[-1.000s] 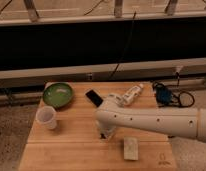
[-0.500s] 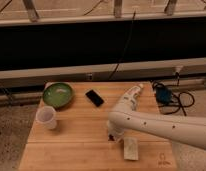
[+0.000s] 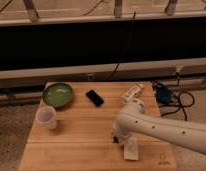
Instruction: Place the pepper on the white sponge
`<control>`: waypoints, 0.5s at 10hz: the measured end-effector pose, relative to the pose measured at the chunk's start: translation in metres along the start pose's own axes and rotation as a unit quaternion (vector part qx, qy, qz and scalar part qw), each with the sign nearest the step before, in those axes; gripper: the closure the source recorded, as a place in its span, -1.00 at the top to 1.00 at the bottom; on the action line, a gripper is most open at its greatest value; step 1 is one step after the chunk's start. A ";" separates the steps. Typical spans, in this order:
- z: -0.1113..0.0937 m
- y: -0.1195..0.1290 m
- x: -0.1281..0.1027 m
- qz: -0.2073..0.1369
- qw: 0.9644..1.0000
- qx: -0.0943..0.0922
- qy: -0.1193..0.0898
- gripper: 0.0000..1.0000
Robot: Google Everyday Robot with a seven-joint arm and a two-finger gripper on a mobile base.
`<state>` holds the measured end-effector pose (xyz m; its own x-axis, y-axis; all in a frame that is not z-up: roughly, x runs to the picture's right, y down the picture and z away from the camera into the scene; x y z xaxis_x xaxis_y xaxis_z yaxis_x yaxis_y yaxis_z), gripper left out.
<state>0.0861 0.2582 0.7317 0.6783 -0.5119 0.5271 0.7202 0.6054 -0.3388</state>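
Note:
The white sponge (image 3: 131,149) lies on the wooden table (image 3: 76,145) near its front edge, right of centre. My white arm reaches in from the lower right. My gripper (image 3: 116,136) hangs low over the table, just left of the sponge's far end. A tiny dark lump at the gripper's tip (image 3: 115,140) may be the pepper; I cannot tell whether it is held or resting on the table.
A white plastic bottle (image 3: 132,93) lies behind the arm. A black phone-like slab (image 3: 94,97) sits mid-table. A green bowl (image 3: 58,94) and a translucent cup (image 3: 46,117) stand at the left. A blue device with cables (image 3: 164,95) lies at the right edge.
My arm has swung toward the table's front, uncovering the bottle. The gripper has come close to the left of the sponge.

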 end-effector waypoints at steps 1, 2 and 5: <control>-0.001 0.005 0.003 0.006 1.000 0.000 -0.001 -0.99; -0.003 0.010 0.005 0.011 1.000 0.000 -0.002 -0.99; -0.005 0.014 0.007 0.017 1.000 0.001 -0.003 -0.99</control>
<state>0.1017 0.2604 0.7265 0.7014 -0.4873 0.5201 0.6966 0.6231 -0.3556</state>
